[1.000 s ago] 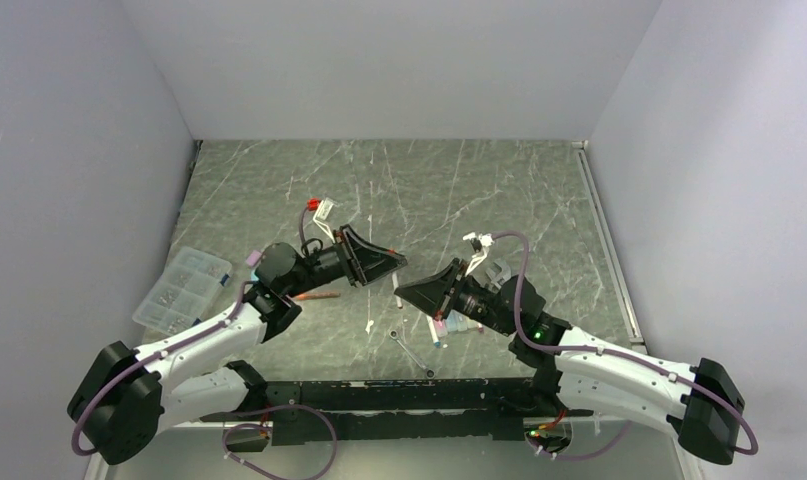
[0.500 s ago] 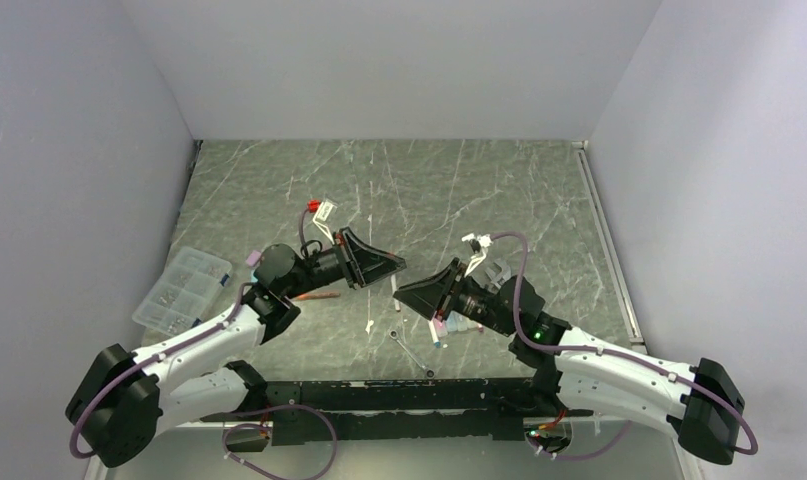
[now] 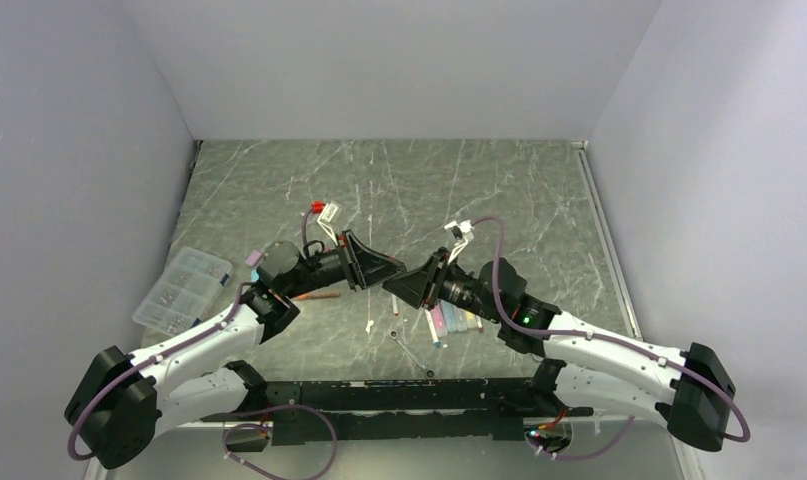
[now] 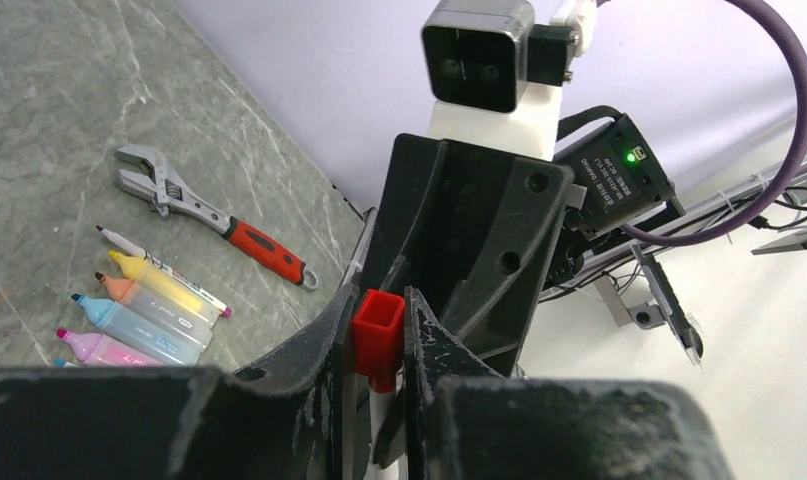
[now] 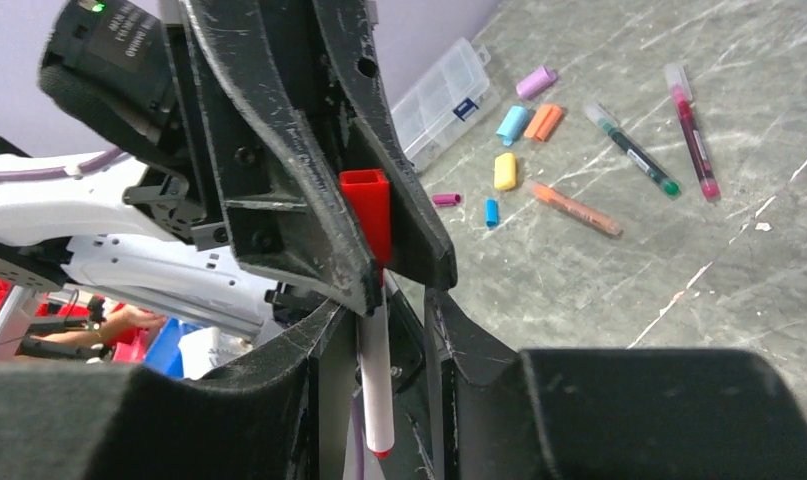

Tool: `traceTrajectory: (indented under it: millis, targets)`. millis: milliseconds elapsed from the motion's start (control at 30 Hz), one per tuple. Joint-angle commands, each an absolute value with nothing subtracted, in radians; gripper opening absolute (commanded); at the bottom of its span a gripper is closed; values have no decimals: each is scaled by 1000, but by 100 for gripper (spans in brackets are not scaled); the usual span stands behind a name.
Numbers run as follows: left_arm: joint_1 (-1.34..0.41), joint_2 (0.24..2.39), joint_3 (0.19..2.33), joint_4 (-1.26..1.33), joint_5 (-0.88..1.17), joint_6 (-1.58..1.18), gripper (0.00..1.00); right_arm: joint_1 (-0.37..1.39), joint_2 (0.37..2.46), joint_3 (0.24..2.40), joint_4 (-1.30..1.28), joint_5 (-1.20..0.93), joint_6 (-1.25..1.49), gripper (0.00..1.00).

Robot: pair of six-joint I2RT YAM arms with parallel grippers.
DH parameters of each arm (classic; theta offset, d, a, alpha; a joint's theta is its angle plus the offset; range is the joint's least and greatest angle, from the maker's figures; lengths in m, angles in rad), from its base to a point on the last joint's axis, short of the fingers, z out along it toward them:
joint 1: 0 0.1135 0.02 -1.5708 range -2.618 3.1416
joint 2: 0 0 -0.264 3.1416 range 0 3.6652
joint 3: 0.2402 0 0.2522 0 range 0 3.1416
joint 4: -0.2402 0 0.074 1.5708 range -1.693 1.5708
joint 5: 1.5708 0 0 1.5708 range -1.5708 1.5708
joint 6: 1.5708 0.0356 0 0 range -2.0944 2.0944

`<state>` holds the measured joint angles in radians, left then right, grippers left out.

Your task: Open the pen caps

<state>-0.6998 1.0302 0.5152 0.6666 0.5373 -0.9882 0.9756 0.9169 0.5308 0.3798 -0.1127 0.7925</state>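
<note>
Cap (image 4: 378, 338), red: clamped in my left pincer (image 4: 378, 300), above table (image 3: 539, 200), centre. Barrel (image 5: 376, 370), white: hangs from it between the jaws of my right pincer (image 5: 387, 300), which stand wider than it, gripping nothing. Risk: barrel drops if cap loosens unheld; skewed pull jams it. Room: fingers interleaved, tight; highlighters (image 4: 139, 310) and wrench (image 4: 209, 215) below; free air behind each wrist.
</note>
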Motion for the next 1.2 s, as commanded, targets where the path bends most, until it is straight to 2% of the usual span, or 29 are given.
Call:
traceTrajectory:
  millis: [0,100,167,233,300,367,500,533,600,667,800,933,1067,1167]
  targets:
    - [-703,1010,549,684,543,-966,0,972,952,600,378,-143,778,32]
    - [-704,998,550,673,530,-960,0,972,940,585,375,-140,785,36]
    - [-703,992,549,668,523,-958,0,972,922,573,366,-131,786,34]
    - [-704,991,549,667,520,-957,0,972,912,560,372,-134,791,20]
    - [-704,994,549,671,526,-962,0,972,910,557,374,-139,789,1]
    - [-704,998,557,669,538,-966,0,972,906,553,380,-141,787,0]
    - [-704,987,573,646,584,-963,47,970,877,538,405,-178,769,0]
    - [-703,980,565,666,587,-974,53,966,871,533,410,-190,768,0]
    - [-697,968,545,716,589,-998,57,954,867,526,420,-218,778,0]
    - [-692,963,533,746,593,-1019,58,946,869,516,441,-237,794,0]
    - [-690,996,541,791,624,-1048,54,943,874,508,462,-247,805,0]
    - [-690,1033,560,818,660,-1064,38,943,873,509,458,-250,803,0]
    - [-691,1049,574,791,676,-1054,42,942,865,506,452,-244,802,0]
    - [-691,1049,571,781,680,-1052,38,942,857,502,446,-238,801,0]
